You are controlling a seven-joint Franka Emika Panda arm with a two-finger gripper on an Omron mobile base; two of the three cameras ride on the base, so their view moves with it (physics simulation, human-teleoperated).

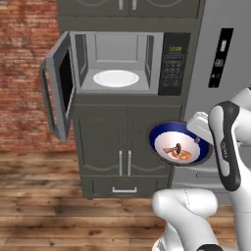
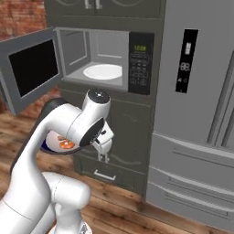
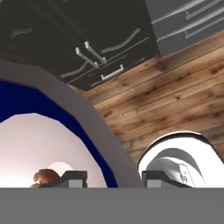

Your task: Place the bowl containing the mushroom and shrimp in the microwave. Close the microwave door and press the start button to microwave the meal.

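Wooden floor lies below the open microwave (image 1: 117,63); the gripper (image 3: 113,177) grips the rim of the bowl (image 1: 179,143) with shrimp (image 1: 183,155). Placing, closing and starting remain.

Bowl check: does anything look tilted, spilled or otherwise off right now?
The bowl is about level, its opening facing up. The shrimp and mushroom sit low inside, nothing spilled. The gripper pinches its rim. The microwave door is open over a bare turntable.
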